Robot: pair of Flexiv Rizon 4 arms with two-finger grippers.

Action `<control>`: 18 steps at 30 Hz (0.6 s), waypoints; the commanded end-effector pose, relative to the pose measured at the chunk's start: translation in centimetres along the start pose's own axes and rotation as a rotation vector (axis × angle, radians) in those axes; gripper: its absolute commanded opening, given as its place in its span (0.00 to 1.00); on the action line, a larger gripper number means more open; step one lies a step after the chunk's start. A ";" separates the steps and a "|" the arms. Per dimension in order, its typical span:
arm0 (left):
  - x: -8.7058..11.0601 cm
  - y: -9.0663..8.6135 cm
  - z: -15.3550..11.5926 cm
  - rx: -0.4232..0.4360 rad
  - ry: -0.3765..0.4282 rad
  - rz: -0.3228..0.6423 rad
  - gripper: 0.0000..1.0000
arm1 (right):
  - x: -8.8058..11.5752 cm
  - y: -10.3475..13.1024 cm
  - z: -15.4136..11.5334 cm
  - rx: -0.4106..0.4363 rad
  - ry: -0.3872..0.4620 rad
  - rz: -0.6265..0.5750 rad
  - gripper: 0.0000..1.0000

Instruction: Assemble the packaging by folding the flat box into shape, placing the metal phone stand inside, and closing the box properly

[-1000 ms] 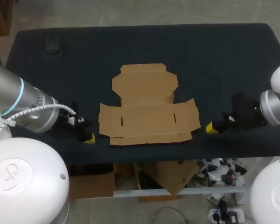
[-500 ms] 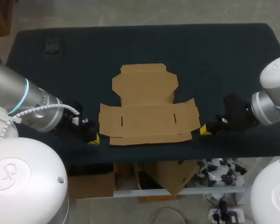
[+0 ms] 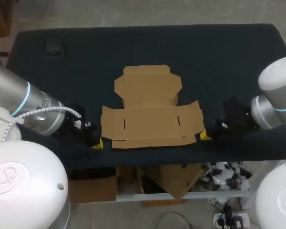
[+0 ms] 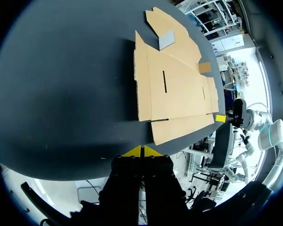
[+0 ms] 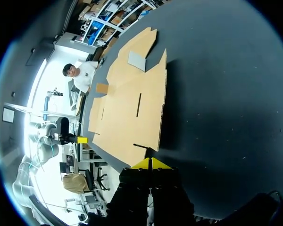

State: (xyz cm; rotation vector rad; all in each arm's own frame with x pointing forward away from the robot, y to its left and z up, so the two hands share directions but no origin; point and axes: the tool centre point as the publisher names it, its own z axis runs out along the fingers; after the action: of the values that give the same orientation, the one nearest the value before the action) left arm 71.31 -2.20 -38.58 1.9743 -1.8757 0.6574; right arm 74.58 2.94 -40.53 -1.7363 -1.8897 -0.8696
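Note:
The flat brown cardboard box (image 3: pixel 150 112) lies unfolded in the middle of the dark table. The metal phone stand (image 3: pixel 53 46) sits far off at the back left corner. My left gripper (image 3: pixel 98 143) is shut and low over the table, just off the box's front left corner. In the left wrist view its yellow tips (image 4: pixel 142 151) meet with nothing between them, the cardboard (image 4: pixel 174 89) just ahead. My right gripper (image 3: pixel 205 136) is shut beside the front right corner. In the right wrist view its tips (image 5: pixel 151 163) are pressed together, a short way from the cardboard (image 5: pixel 129 106).
The table's front edge (image 3: pixel 152 160) runs close behind both grippers and just below the box's front flap. Bare dark cloth (image 3: pixel 219 57) spreads at the back and on both sides of the box.
Both grippers have moved inward along the front of the table toward the box's front corners. The box and the stand have not moved.

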 end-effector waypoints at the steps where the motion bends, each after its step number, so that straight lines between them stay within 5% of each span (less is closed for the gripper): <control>1: -0.2 0.1 0.6 -0.004 0.004 -0.005 0.00 | 0.0 -0.1 0.2 -0.004 0.001 -0.002 0.00; 18: -0.3 0.8 1.4 -0.017 0.023 -0.005 0.00 | -0.2 -0.6 1.5 0.007 0.020 0.002 0.00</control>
State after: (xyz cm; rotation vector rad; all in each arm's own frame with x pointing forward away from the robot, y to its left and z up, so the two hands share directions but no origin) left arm 70.54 -2.72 -39.67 1.9540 -1.8573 0.6541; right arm 73.99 3.69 -41.31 -1.7268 -1.8811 -0.8674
